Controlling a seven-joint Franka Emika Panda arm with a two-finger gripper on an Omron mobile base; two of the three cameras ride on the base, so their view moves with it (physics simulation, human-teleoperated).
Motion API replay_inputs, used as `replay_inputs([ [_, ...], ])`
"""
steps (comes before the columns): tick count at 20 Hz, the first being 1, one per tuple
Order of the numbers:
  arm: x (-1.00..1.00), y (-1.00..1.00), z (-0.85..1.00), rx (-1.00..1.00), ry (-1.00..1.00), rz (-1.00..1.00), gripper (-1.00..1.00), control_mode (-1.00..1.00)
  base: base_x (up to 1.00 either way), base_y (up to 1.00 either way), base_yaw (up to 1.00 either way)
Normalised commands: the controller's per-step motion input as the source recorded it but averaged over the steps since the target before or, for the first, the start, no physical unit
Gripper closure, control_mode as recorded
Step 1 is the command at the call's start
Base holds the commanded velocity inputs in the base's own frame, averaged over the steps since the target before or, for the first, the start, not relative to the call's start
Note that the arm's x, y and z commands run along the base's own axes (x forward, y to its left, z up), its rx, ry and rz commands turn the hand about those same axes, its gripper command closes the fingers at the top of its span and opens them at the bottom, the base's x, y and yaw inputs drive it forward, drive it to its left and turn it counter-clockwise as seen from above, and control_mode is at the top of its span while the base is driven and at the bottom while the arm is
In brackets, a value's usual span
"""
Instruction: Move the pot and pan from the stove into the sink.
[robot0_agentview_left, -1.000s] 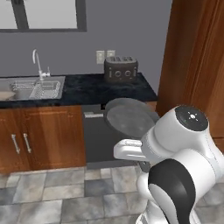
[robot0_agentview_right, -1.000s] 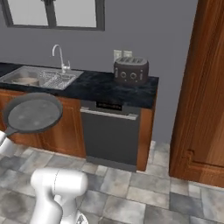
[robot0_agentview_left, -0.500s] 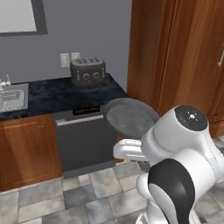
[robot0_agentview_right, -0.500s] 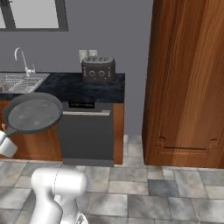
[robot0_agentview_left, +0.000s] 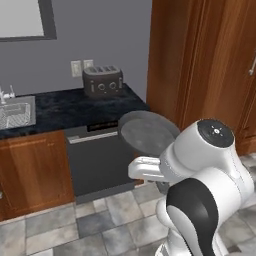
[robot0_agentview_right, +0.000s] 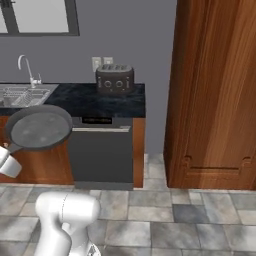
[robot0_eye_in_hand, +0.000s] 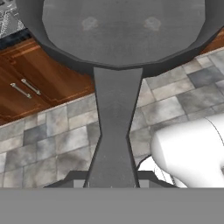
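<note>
- The pincer is clamped on the long handle of the pan, carried in the air over the tiled floor.
- Judgement: keep the pan level and the grip firm while travelling; a long handle lets the load twist.
- Beyond it, the dishwasher sits under the dark tabletop.
- Farthest, the sink lies off to the left; approach it squarely before lowering.
</note>
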Motion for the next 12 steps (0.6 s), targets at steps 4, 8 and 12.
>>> replay_inputs([
  [4, 0.0, 0.0, 0.0, 0.0, 0.0, 0.0, 1.0, 1.0, 0.0, 0.88, 0.0],
  [8, 0.0, 0.0, 0.0, 0.0, 0.0, 0.0, 1.0, 1.0, 0.0, 0.91, 0.0],
  [12, 0.0, 0.0, 0.0, 0.0, 0.0, 0.0, 1.0, 1.0, 0.0, 0.91, 0.0],
])
